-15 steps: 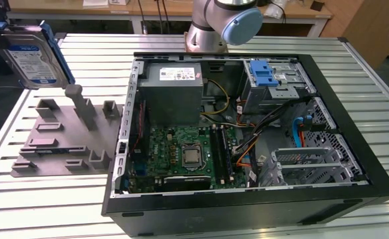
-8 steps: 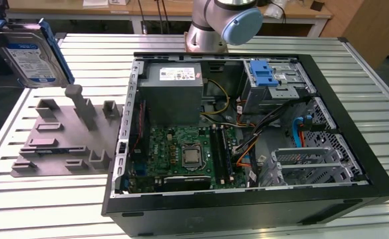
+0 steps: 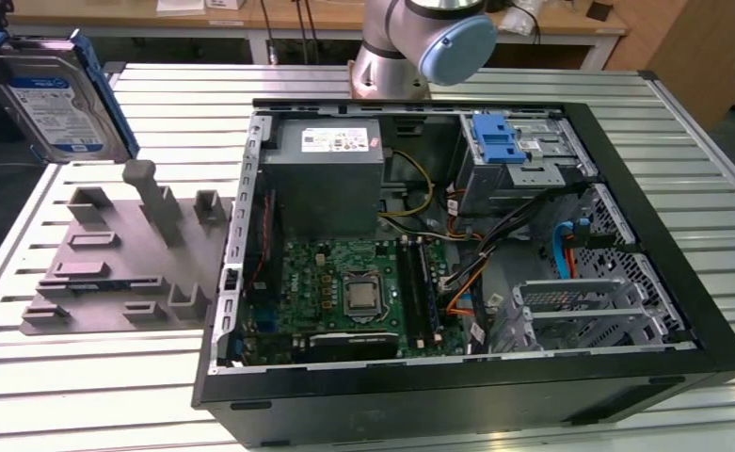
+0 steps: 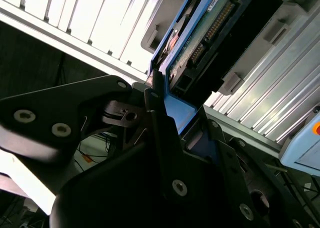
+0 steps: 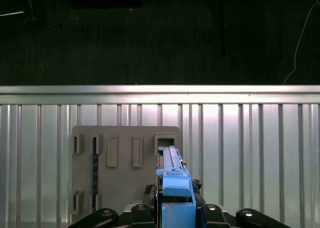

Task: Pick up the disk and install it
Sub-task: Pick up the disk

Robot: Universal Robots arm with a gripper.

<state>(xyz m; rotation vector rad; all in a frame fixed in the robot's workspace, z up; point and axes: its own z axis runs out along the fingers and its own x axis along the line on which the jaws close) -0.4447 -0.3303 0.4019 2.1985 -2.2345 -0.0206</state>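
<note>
Disk [image 3: 55,94], silver with a white-and-blue label and a blue carrier frame, hangs upright in the air over the far corner of the slatted metal worktop [image 3: 91,395], at the exterior view's left. The claw [image 5: 176,207] is clenched on it. In both wrist views dark fingers [image 4: 159,119] press the blue frame from either side. A grey slotted holder [image 3: 129,250] lies on the worktop nearby. The open computer case [image 3: 468,381] sits well apart, toward the exterior view's right.

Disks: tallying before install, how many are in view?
1: the disk, in the end effector, at the exterior view's upper left above the grey fixture. Others may hide inside the case.
</note>
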